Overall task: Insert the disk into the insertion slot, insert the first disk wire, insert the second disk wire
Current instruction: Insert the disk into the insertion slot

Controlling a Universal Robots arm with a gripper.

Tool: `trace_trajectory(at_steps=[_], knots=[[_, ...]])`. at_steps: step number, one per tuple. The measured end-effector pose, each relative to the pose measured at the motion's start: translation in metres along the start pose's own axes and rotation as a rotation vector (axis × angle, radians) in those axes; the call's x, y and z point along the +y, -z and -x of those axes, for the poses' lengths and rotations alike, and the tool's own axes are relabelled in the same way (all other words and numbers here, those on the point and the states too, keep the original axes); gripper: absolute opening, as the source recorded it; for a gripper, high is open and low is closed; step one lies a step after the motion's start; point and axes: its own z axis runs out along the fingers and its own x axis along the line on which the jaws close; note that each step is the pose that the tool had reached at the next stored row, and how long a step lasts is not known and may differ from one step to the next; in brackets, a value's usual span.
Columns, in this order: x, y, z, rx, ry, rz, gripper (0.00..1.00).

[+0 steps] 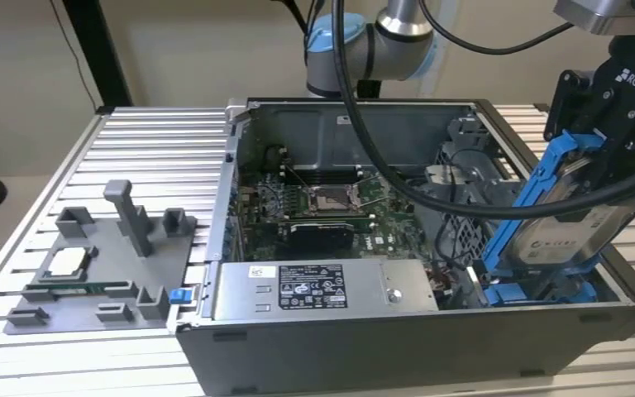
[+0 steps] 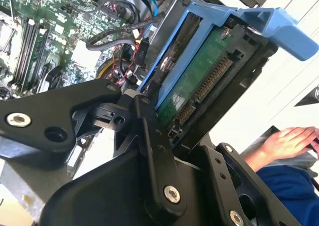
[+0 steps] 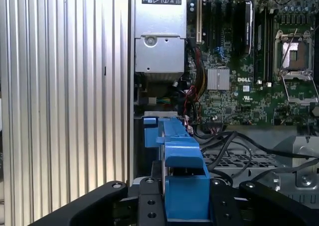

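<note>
Slatted table (image 1: 130, 149): computer case (image 1: 406, 356), grey fixture (image 1: 108, 273)

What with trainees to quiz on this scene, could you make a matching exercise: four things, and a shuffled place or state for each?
Things
1. disk
2. power supply
3. CPU socket
4. grey fixture

Places or states
A. on the table, outside the case, at the exterior view's left
B. clamped in the gripper, tilted
C. mid motherboard
D. along the case wall nearest the exterior camera

Pairs: 1-B, 2-D, 3-C, 4-A
</note>
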Motion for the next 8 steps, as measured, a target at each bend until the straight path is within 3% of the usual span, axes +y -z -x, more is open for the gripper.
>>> trace_trajectory(at_steps=[8], knots=[[-0.0001, -0.0012, 0.0000, -0.0019, 0.000, 0.0000, 0.00]])
